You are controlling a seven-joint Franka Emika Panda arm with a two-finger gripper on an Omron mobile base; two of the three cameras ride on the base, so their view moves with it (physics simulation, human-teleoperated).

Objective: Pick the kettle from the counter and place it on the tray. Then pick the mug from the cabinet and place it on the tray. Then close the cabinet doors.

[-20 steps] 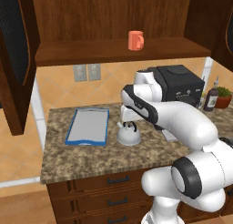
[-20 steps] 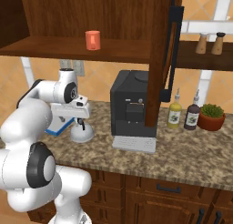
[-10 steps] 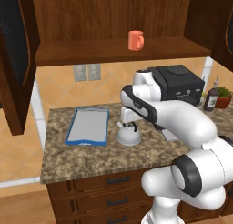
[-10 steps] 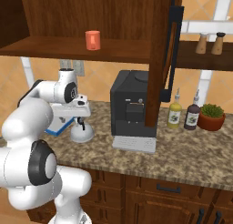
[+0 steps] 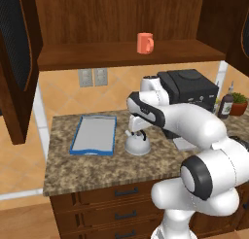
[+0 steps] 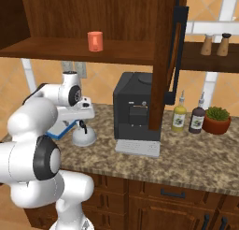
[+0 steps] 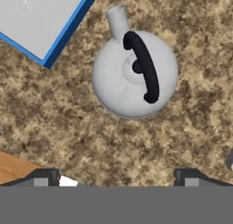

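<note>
No movement observed since the earlier frames: arm and objects unchanged.
Gripper (image 7: 117, 175), jaws spread wide and empty, hangs close beside the kettle (image 7: 134, 73) on the counter (image 7: 113, 141), just beside the tray (image 5: 95, 135); mug (image 5: 144, 42) on cabinet shelf.

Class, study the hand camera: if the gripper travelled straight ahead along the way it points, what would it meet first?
Probably the counter: the open gripper points down close beside the kettle. Exact alignment is hard to judge; slightly off, it would meet the kettle.
</note>
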